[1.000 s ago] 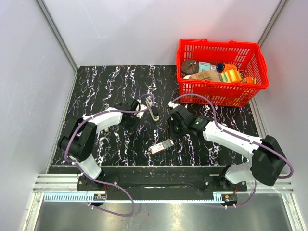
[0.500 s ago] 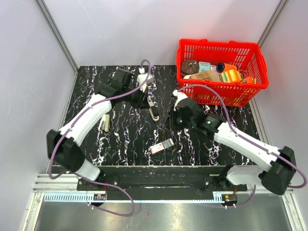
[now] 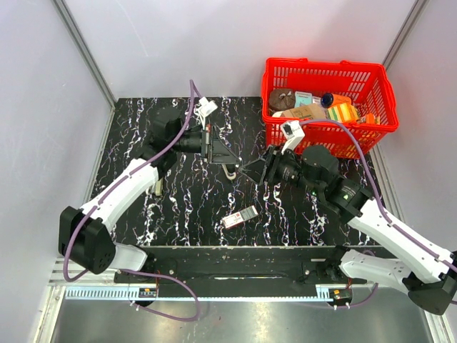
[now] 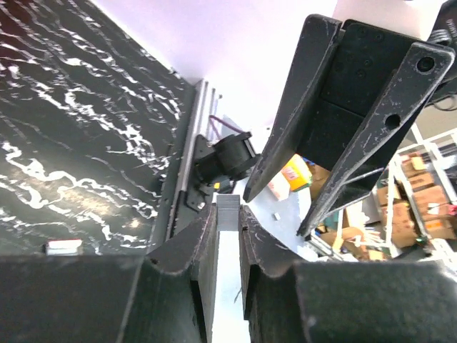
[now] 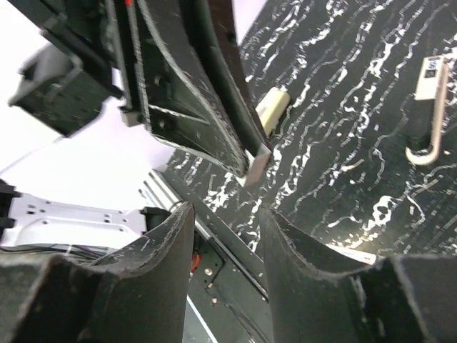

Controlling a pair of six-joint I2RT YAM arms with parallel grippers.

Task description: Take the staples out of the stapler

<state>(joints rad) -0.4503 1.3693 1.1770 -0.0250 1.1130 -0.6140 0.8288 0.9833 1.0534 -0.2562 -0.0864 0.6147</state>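
The stapler [image 3: 230, 171] lies on the middle of the black marbled counter [image 3: 178, 207], under the two arms' meeting tips. The left gripper [image 4: 227, 214] has its jaws pressed together on a thin silvery strip [image 5: 255, 166], held above the counter. The right gripper [image 5: 227, 211] faces it just beside, jaws spread and holding nothing. A small reddish-and-white box [image 3: 239, 216] lies nearer; a red basket [image 3: 328, 71] stands far right.

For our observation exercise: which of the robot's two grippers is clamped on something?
The left gripper: its jaws pinch a thin silvery strip, while the right gripper stands open with nothing between its fingers.
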